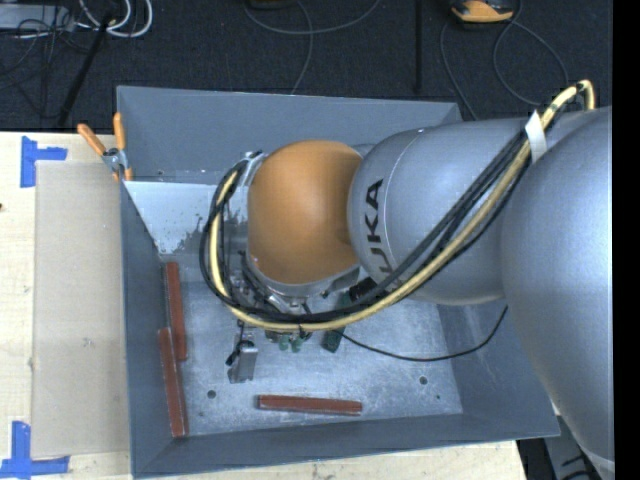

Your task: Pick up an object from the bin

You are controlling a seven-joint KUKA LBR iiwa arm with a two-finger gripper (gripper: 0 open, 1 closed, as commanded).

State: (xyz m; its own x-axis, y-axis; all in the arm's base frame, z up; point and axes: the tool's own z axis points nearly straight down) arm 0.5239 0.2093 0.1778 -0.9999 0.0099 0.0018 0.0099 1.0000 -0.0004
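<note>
My gripper (pixel 241 361) hangs low over the bin floor, left of the middle, under the arm's wrist. A flat reddish-brown stick (pixel 309 404) lies crosswise on the floor toward the near wall, a little below and right of the gripper and apart from it. Two more sticks of the same kind lie lengthwise along the left wall. The farther one (pixel 175 308) overlaps the nearer one (pixel 171 383). Nothing shows in the gripper.
The arm with its orange cover and looped cables spans the bin's middle and right side and hides the floor beneath. Bare speckled floor shows between the gripper and the left-hand sticks, and to the right of the crosswise stick.
</note>
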